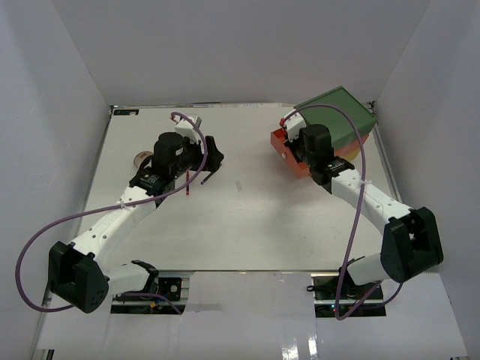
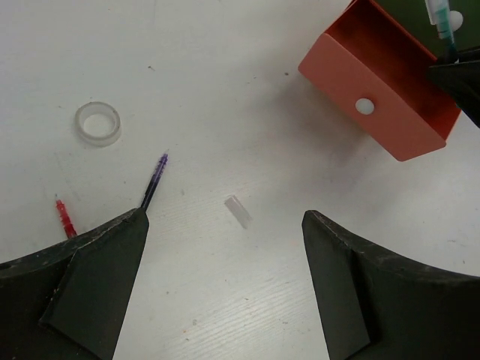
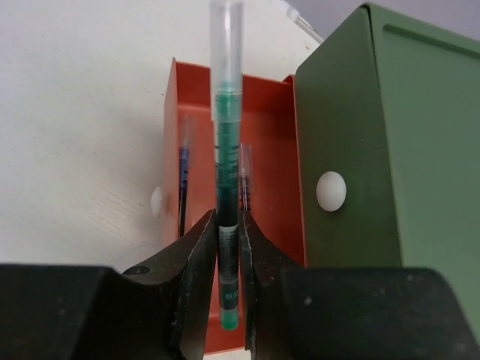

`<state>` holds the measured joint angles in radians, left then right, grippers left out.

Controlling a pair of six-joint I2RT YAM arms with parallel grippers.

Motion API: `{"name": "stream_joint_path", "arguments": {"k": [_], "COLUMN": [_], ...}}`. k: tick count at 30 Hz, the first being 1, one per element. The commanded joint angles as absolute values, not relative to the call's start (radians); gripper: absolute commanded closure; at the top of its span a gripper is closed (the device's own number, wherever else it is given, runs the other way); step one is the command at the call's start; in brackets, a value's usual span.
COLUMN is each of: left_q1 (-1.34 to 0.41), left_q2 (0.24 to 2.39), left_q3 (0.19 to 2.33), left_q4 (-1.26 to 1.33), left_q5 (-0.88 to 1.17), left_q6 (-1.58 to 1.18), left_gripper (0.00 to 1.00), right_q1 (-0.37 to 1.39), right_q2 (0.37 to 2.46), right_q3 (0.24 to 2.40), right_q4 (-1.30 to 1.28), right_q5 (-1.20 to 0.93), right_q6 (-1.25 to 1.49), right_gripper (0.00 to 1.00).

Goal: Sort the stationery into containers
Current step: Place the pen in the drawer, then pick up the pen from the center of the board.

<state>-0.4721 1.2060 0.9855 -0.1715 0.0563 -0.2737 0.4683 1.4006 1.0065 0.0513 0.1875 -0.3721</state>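
My right pincer (image 3: 227, 229) is clamped on a green-inked pen with a clear cap (image 3: 226, 142), centre frame, over the open orange-red drawer (image 3: 266, 127). My left pincer (image 2: 223, 217) stands wide apart above the white table (image 2: 225, 97).

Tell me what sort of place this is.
Probably a robotics lab test booth: plain white panel walls box in a white tabletop, white-and-black robot arms, left and right, are mounted at its near edge, and a small green-topped drawer chest sits on it.
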Motion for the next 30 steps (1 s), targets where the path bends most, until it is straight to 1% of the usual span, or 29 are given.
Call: {"name": "stream_joint_path", "arguments": {"k": [1,5,9,13,14,15,16,18,19,22,23,25,30], "left_q1": [-0.466,-0.466,-0.466,-0.465,-0.465,-0.465,-0.465,-0.465,-0.463,-0.463,-0.463,-0.463,-0.421], "left_q2": [1.174,1.177,1.184,1.189,1.196,1.201,1.206,1.226,1.233,1.264,1.279,1.296,1.357], "left_q3": [0.970,0.960,0.965,0.966,0.966,0.971,0.973,0.980,0.983,0.992,0.996,1.005,1.022], "left_q4": [-0.195,-0.207,-0.212,-0.219,-0.221,-0.224,-0.229,-0.235,-0.242,-0.259,-0.264,-0.287,-0.348], "left_q5": [-0.004,-0.031,-0.032,-0.041,-0.040,-0.040,-0.038,-0.031,-0.028,-0.028,-0.038,-0.077,-0.166], "left_q6": [-0.242,-0.238,-0.239,-0.238,-0.238,-0.236,-0.236,-0.235,-0.233,-0.229,-0.229,-0.235,-0.305], "left_gripper": [0.05,0.05,0.05,0.05,0.05,0.05,0.05,0.05,0.05,0.05,0.05,0.05,0.08], "right_q1": [0.457,0.449,0.448,0.448,0.449,0.448,0.449,0.451,0.454,0.463,0.466,0.472,0.479], "right_q2": [1.434,1.465,1.482,1.448,1.436,1.407,1.390,1.338,1.318,1.247,1.229,1.183,1.083], "right_q3": [1.057,1.063,1.091,1.114,1.117,1.118,1.118,1.109,1.101,1.054,1.040,0.991,0.873], "right_q4": [0.054,0.054,0.025,0.005,0.003,0.002,0.002,0.002,0.002,0.015,0.020,0.032,0.107], "right_q5": [0.232,0.219,0.209,0.183,0.175,0.157,0.144,0.100,0.086,0.014,0.011,-0.060,-0.115], "right_q6": [-0.397,-0.374,-0.345,-0.322,-0.319,-0.311,-0.305,-0.273,-0.261,-0.215,-0.203,-0.164,-0.098], "right_gripper": [0.76,0.68,0.64,0.57,0.52,0.50,0.44,0.37,0.31,0.21,0.20,0.17,0.16]}}
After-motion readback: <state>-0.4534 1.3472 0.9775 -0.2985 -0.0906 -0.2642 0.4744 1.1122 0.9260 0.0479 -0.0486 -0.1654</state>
